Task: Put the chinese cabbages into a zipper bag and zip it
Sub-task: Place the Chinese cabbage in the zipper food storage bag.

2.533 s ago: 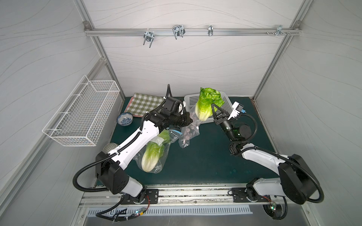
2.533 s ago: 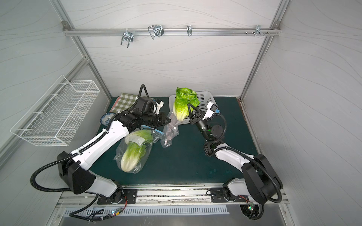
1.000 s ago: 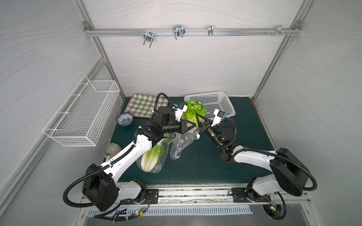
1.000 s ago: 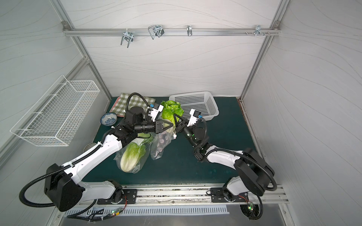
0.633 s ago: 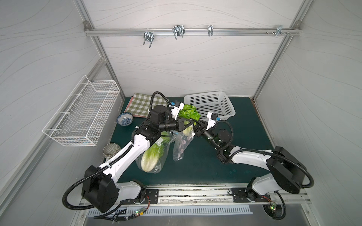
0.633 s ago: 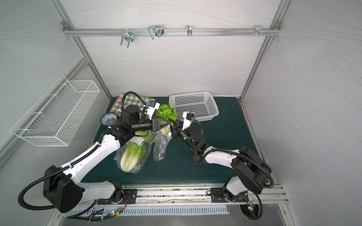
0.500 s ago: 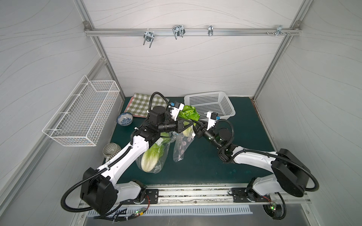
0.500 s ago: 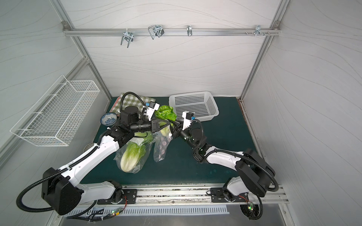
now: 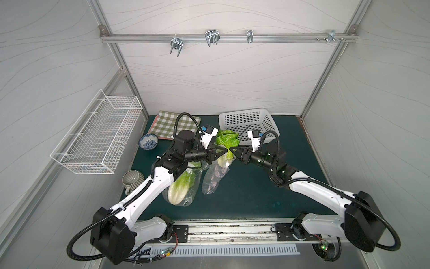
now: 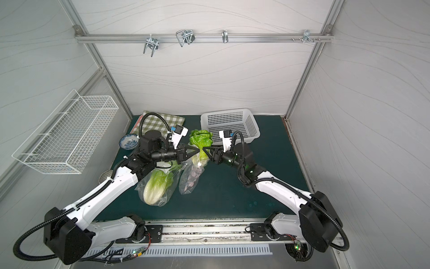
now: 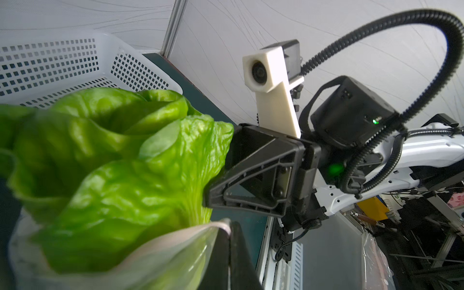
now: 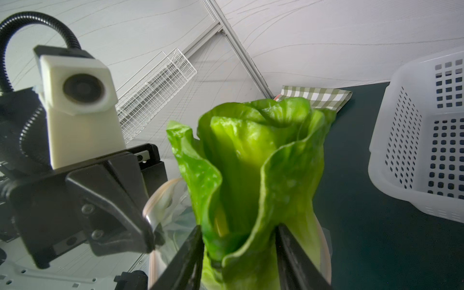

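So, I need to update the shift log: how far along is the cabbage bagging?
Done: one cabbage lies in a bag on the mat. In hand: the left pincer pinches the zipper bag at its rim while a second cabbage stands stalk-down in its mouth, leaves sticking out; the right pincer straddles it, grip unclear. Left: push it fully in, then zip. I see no third cabbage.

Diffuse, bright, even light is shown throughout; shadows are kept faint. Wide-angle stretching is seen toward the edges of both top views. Nearest cabbage leaves [image 11: 113, 163] are blurred.
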`<state>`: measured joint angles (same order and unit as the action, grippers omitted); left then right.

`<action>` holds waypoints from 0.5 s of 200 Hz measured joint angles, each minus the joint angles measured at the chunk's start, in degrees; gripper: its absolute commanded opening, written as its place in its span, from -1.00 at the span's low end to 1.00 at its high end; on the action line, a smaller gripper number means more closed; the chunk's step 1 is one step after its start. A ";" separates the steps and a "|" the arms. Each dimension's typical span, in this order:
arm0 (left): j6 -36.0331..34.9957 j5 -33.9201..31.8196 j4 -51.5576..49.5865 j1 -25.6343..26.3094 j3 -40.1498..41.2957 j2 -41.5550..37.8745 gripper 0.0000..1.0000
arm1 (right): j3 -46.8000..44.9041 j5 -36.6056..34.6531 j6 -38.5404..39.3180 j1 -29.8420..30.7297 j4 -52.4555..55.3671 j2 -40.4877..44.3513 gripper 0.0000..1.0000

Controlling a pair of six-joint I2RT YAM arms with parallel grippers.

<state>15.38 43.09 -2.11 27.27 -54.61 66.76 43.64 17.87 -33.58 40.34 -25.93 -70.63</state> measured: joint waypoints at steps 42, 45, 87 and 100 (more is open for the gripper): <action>0.13 -0.33 3.26 -0.13 4.22 -3.32 -1.00 | 5.46 5.75 -0.98 -2.95 11.50 0.02 0.00; 0.17 -0.42 3.58 -0.13 4.48 -3.43 -1.00 | 5.55 6.10 -1.11 -3.13 12.04 0.02 0.00; 1.77 -1.11 7.61 -0.17 8.37 -5.75 -1.00 | 7.34 9.42 -3.21 -4.61 18.62 0.02 0.04; 2.01 -1.42 8.17 -0.24 8.92 -6.27 -1.00 | 7.76 10.03 -4.09 -4.94 19.26 0.02 0.06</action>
<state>17.39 41.67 6.07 27.03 -45.69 60.49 51.40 27.90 -37.67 35.40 -6.68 -70.61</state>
